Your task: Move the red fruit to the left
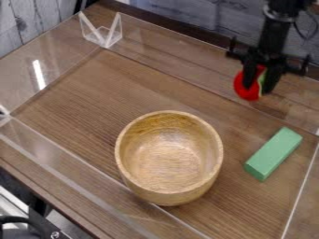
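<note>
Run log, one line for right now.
jaws: shut on red fruit | fruit: off the table, short of the left side | bowl and green block: on table | next: likely carry left

The single camera looks steeply down over the whole tabletop point(75, 112) from moderately far off.

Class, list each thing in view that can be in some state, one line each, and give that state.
Tool: closed on the red fruit
Red fruit: held in the tool, not in the bowl
Wooden bowl: upright, nothing in it
Green block: lying flat beside the bowl, not touching it
White wire-like object: on the table's far left part, exact form unclear
</note>
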`<act>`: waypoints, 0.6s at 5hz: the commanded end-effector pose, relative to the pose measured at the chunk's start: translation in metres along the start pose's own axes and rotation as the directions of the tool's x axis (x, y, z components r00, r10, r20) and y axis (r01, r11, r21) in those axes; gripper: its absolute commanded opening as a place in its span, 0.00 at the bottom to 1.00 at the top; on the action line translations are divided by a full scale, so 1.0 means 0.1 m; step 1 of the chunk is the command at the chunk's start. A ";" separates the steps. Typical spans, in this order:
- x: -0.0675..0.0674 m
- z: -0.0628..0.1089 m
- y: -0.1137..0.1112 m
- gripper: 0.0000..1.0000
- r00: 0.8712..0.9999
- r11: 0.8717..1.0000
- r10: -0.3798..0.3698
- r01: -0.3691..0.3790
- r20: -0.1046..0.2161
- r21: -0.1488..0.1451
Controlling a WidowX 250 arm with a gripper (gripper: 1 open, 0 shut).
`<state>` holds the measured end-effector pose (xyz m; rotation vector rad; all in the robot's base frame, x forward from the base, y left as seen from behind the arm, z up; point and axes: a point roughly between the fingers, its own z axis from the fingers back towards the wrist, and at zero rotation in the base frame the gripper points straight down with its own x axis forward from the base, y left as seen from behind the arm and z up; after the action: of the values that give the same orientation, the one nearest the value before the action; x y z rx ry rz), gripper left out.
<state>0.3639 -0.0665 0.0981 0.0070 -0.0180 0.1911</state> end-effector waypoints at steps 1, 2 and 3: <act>0.17 0.53 0.32 0.00 0.995 0.999 0.003 0.001 0.103 -0.036; 0.26 0.63 0.76 0.00 0.993 0.999 -0.036 0.039 0.113 -0.033; 0.30 0.58 0.99 0.00 0.992 0.998 -0.062 0.065 0.112 -0.019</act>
<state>0.3683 0.0372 0.1256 -0.0108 -0.0342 0.1438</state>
